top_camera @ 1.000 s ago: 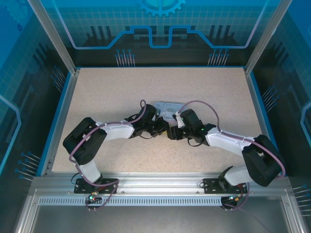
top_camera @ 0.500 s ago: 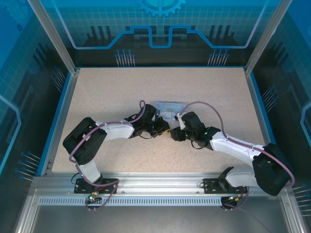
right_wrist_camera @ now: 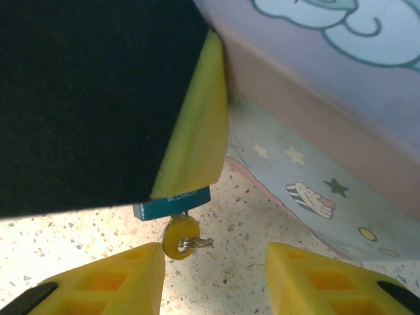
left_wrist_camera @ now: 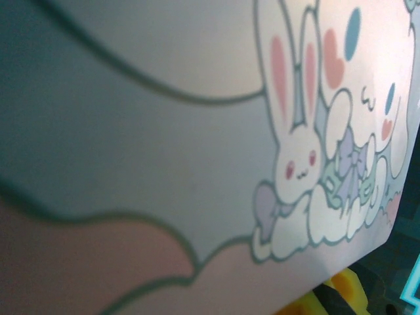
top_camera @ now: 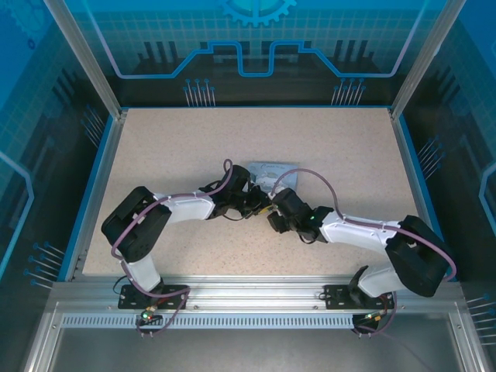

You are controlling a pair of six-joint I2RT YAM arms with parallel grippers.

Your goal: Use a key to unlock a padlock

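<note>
Right wrist camera: one padlock (right_wrist_camera: 172, 203), its teal body pinched in the shut left hand (top_camera: 261, 206) over the speckled tabletop (right_wrist_camera: 72, 230). One yellow-headed key (right_wrist_camera: 178, 237) hangs from the padlock's underside. One pastel rabbit-print box (right_wrist_camera: 367, 98) lies just beyond, its contents hidden. The right hand (right_wrist_camera: 215, 254) is partly open and holds nothing, with the key just ahead of its gap. Since a second ago the right hand has slid slightly, while the left hand has stayed put.

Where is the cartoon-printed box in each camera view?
Top external: box just beyond both arms' tips, mid-table.
Left wrist: close up, its bunny print right of centre.
Right wrist: upper right, lavender and pink.
Shared landmark: speckled table, in the top and right wrist views.
</note>
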